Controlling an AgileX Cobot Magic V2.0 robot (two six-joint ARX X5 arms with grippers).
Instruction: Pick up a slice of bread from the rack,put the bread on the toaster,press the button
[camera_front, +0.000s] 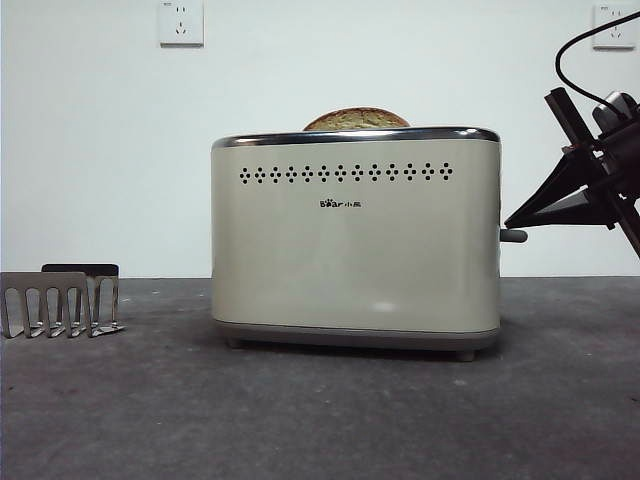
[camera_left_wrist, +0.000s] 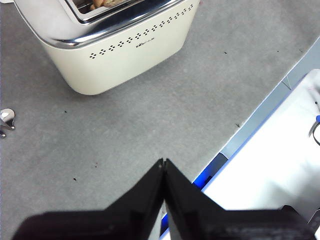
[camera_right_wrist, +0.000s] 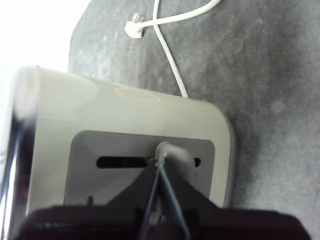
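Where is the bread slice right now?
The slice of bread sits in the toaster's top slot, only its rounded crust showing above the chrome rim in the front view.

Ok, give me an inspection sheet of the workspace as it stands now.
Surface: dark grey table, bare around the toaster.
Job's things: slice of bread sits in the toaster slot, top showing; rack holds no bread; button at the narrow end.
Clutter: nothing seen.
Grippers: right gripper tips at the button, jaws together; left gripper shut, away from the toaster.
Cables: white cord behind the toaster.
Surroundings: white wall, wall sockets.
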